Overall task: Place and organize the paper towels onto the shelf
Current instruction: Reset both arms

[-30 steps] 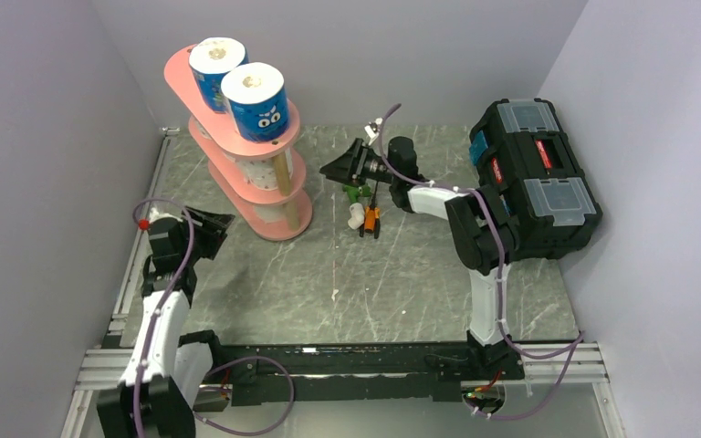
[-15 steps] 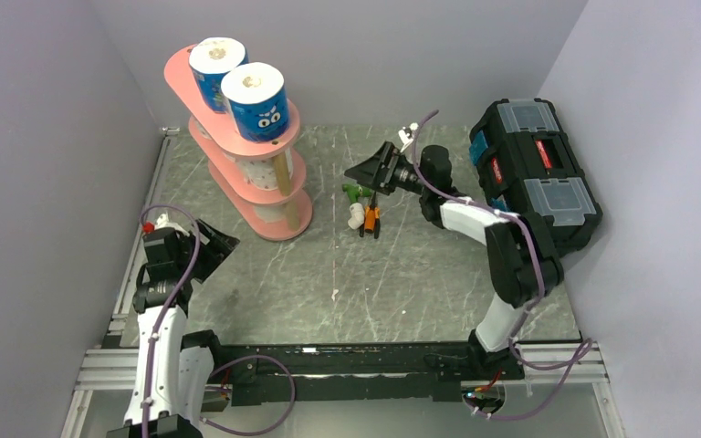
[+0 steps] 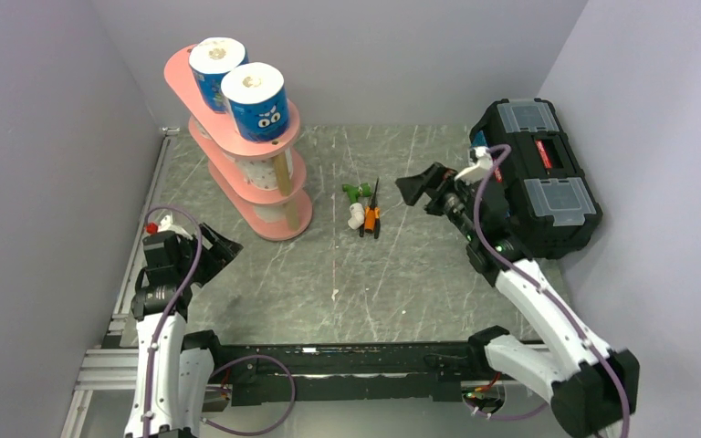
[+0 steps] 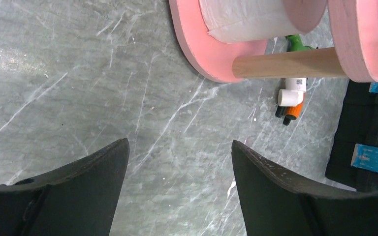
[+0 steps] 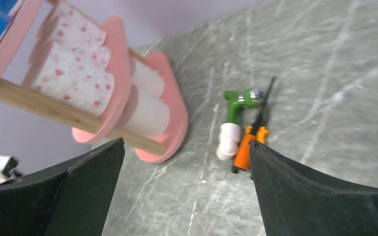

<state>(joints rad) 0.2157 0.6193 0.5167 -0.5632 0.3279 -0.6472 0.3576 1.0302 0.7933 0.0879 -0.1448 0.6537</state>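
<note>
The pink three-tier shelf (image 3: 278,230) stands at the back left. Two paper towels in blue cartoon-eyed wrappers (image 3: 257,102) sit upright on its top board. Pink-dotted rolls (image 5: 74,69) fill the middle tier and plain white rolls (image 5: 147,115) the bottom tier. My left gripper (image 3: 219,248) hangs open and empty near the front left, short of the shelf; in its wrist view (image 4: 179,147) the bottom board (image 4: 197,54) and a white roll (image 4: 246,19) lie ahead. My right gripper (image 3: 417,189) is open and empty beside the toolbox, pointing left at the shelf (image 5: 174,113).
A black toolbox (image 3: 534,178) stands at the right wall. A white-and-green plastic tool (image 3: 356,205) and orange-handled pliers (image 3: 371,217) lie on the grey table between shelf and toolbox. Purple walls close in the left, back and right.
The right arm has swung back to the right, away from the small tools, its jaws spreading wider. The left arm has drawn back toward the near edge and opened too.
</note>
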